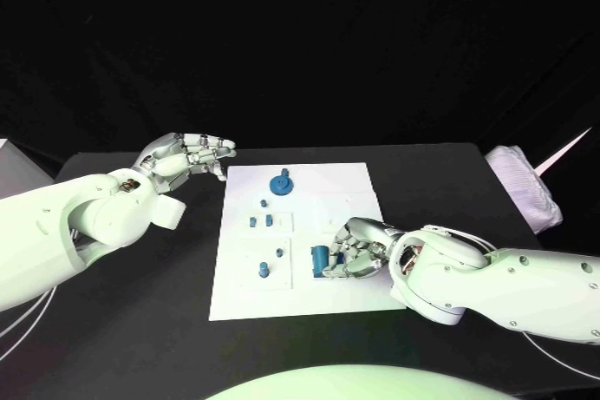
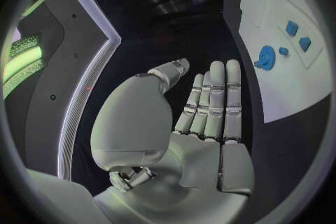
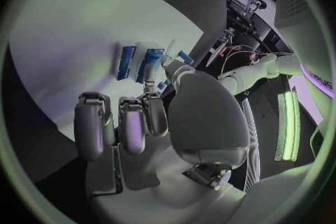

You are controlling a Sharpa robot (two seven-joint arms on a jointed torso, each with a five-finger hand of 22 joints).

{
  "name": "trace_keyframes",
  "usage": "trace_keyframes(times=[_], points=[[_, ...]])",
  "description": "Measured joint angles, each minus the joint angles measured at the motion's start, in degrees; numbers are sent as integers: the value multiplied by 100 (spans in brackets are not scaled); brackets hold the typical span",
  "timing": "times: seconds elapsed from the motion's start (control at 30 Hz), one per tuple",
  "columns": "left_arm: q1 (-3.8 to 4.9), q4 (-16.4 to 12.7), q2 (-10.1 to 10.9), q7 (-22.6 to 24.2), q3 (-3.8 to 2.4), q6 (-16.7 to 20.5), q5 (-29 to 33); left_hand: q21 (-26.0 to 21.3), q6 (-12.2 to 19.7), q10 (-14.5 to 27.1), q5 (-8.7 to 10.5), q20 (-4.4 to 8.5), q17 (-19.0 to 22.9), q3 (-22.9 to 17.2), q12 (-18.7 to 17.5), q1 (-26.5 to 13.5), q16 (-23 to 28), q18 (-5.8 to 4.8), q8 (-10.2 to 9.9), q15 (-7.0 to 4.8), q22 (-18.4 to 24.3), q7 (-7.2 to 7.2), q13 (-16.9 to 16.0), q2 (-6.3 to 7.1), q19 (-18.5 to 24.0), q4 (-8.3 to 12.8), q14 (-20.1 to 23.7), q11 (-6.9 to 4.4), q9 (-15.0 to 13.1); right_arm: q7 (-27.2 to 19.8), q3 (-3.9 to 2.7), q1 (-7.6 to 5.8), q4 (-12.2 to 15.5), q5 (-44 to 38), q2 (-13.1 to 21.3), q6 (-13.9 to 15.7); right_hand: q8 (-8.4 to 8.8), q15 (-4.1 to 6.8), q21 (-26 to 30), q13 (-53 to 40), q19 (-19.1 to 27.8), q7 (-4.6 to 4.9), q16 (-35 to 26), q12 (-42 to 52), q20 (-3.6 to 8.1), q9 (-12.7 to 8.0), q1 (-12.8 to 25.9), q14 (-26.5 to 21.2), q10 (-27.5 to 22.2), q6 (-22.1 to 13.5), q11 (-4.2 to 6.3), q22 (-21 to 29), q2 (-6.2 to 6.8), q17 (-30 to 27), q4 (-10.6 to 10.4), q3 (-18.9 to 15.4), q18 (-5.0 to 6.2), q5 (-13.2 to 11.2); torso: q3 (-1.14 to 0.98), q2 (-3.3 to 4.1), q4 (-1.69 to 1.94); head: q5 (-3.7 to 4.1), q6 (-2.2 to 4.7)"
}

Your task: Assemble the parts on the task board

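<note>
There are no words, numbers or signs to read here. The flat white task board (image 1: 244, 283) has no writing on it, and the small blue plastic parts (image 1: 283, 185) standing on that board have no labels either.

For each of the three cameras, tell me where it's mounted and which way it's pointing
Head view: on the robot's head, looking down at the task board; both arms enter, left hand and right hand.
Left wrist view: behind the left hand, facing the board's round blue part.
Right wrist view: behind the right hand, facing the board.
All three share the board.
</note>
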State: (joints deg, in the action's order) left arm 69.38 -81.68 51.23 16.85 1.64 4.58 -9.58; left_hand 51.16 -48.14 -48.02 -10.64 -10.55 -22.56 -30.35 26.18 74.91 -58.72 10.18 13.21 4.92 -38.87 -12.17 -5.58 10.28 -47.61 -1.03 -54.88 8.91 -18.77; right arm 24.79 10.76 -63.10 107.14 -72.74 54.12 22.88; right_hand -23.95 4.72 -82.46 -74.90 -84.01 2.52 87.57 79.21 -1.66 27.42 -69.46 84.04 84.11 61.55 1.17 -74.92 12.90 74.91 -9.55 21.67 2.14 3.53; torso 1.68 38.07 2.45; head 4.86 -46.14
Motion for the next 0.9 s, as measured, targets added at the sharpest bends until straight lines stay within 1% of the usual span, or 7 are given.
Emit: trace_keyframes(times=[0.3,0.43,0.5,0.53,0.63,0.77,0.9], points=[[0,-15,10,0,0,-1,0,0,0,0,0,0,0,0,0,0,0,-1,0,0,0,0,0,0,0,0,0,0,0,191,-1,7,-105,-251,-129,-5,-23,0,-2,0,0,-20,0,33,0,0,0,0,-18,20,17,0,0,0,0,0,0,0,-1,5,3,-17,-14],[0,-20,18,-1,0,-3,0,0,0,0,0,21,1,-24,0,0,0,0,0,0,11,0,7,0,-21,-24,0,0,0,242,-8,18,-132,-339,-168,-32,-23,2,-26,0,1,-39,0,36,1,0,-52,-3,-3,39,31,1,-42,0,0,1,0,-1,-1,5,3,-26,-29],[0,-21,23,-2,0,-4,0,0,0,0,0,21,1,-24,0,0,0,0,0,-13,12,0,7,0,-21,-24,13,0,0,260,-15,22,-134,-392,-186,-48,-23,23,-40,0,0,-40,0,36,42,1,-141,-18,3,40,37,1,-6,0,53,15,0,-4,-1,5,2,-31,-41],[0,-22,24,-2,0,-4,0,0,0,0,0,21,1,-24,0,0,0,0,0,-21,12,0,7,0,-21,-24,21,0,0,265,-18,23,-134,-418,-193,-52,-24,41,-40,0,0,-41,0,36,43,4,-175,0,3,41,37,1,-1,0,79,18,0,-10,-1,5,2,-32,-43],[0,-24,27,-4,0,-5,0,0,0,0,0,21,1,-24,0,0,0,0,0,-21,12,0,7,0,-21,-24,21,0,0,285,-26,32,-134,-527,-212,-55,-26,41,-40,0,0,-45,0,49,43,6,-247,0,-18,45,57,1,11,-1,116,55,0,-23,-1,2,0,-36,-48],[0,-27,27,-5,0,-8,0,0,0,0,0,21,1,-24,0,0,0,0,0,-21,12,0,7,0,-21,-24,21,0,0,312,-27,46,-124,-693,-228,-25,-34,41,-40,0,0,-45,0,60,43,-8,-295,0,-18,46,57,2,-9,0,135,73,0,-28,-1,1,-3,-37,-51],[0,-28,28,-5,0,-9,0,0,0,0,0,21,-1,-24,0,0,0,0,0,-21,12,0,7,0,-21,-24,21,0,0,331,-27,59,-114,-820,-236,30,-44,41,-40,0,0,-45,0,59,43,-30,-310,0,-18,46,57,2,-24,-1,130,90,0,17,-1,-1,-3,-37,-48]])
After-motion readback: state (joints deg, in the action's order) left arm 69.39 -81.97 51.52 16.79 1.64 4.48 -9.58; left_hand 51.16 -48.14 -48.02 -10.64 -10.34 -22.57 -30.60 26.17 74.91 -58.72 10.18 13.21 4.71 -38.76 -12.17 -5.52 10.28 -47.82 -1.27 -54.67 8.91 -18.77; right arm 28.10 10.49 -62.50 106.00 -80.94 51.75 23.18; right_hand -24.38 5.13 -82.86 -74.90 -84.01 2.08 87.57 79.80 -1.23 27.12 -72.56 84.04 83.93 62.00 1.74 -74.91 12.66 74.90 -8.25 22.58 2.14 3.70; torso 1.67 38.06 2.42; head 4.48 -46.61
